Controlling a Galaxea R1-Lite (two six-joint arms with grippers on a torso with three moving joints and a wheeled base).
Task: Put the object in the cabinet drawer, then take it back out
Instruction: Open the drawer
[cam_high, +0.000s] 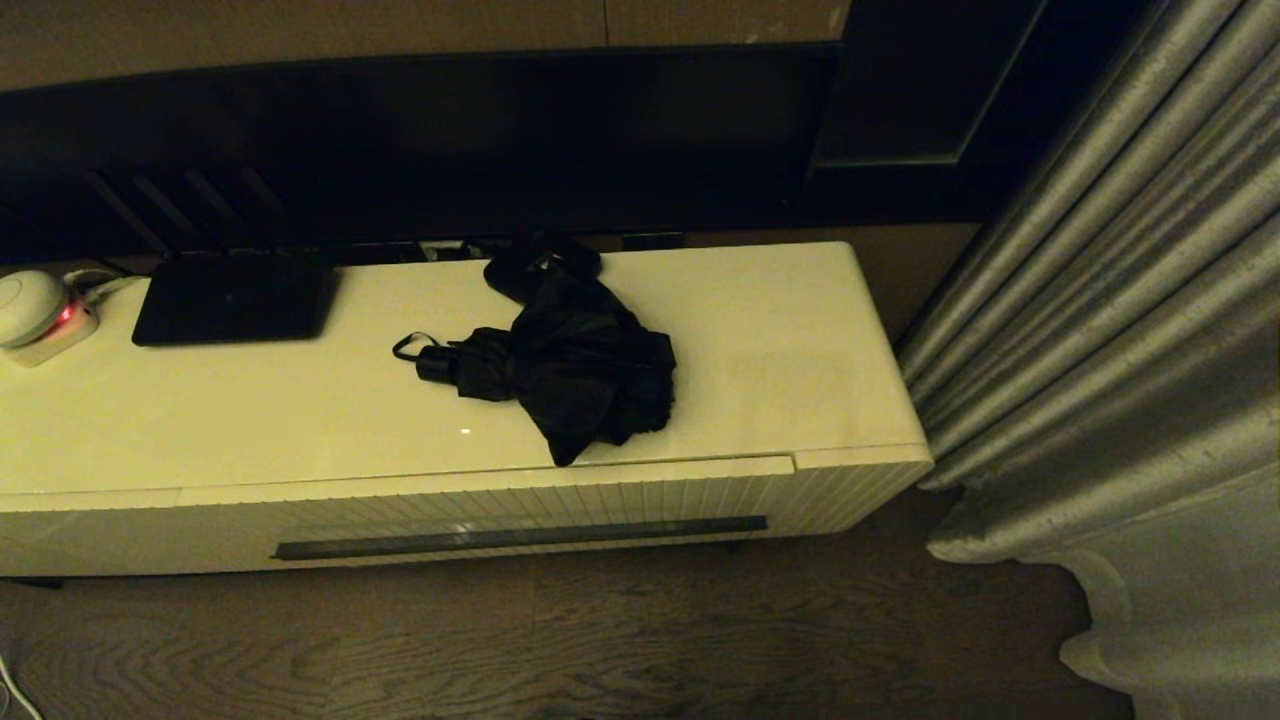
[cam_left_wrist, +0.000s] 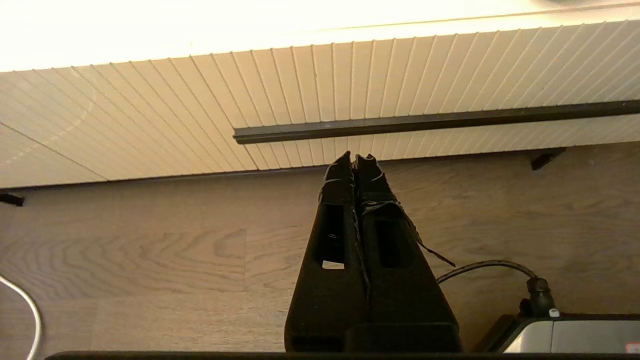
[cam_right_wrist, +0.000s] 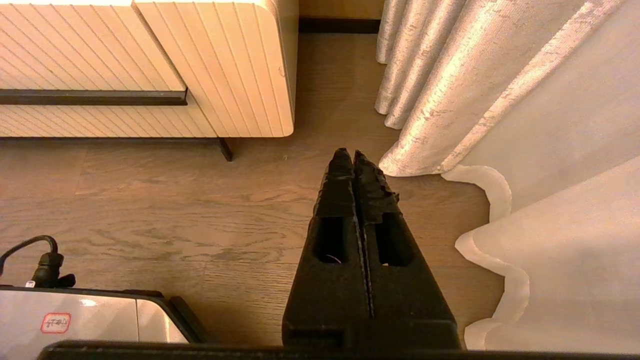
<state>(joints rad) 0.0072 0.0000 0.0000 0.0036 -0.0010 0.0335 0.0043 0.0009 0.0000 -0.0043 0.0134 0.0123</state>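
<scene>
The black folding umbrella (cam_high: 575, 365) lies on top of the cream cabinet (cam_high: 250, 420), fabric bunched, its short handle and strap loop (cam_high: 420, 352) pointing left. Below it the cabinet drawer (cam_high: 500, 510) is closed, with its ribbed front and long dark handle slot (cam_high: 520, 537). Neither arm shows in the head view. My left gripper (cam_left_wrist: 355, 159) is shut and empty, low over the wood floor in front of the drawer front (cam_left_wrist: 350, 75) and its handle slot (cam_left_wrist: 435, 121). My right gripper (cam_right_wrist: 348, 154) is shut and empty above the floor, off the cabinet's right end (cam_right_wrist: 240, 65).
A flat black device (cam_high: 235, 298) and a white round gadget with a red light (cam_high: 35, 310) sit at the cabinet's back left. Grey curtains (cam_high: 1120, 330) hang to the right, pooling on the floor (cam_right_wrist: 500, 125). The robot's base with a cable (cam_left_wrist: 540, 300) is near the grippers.
</scene>
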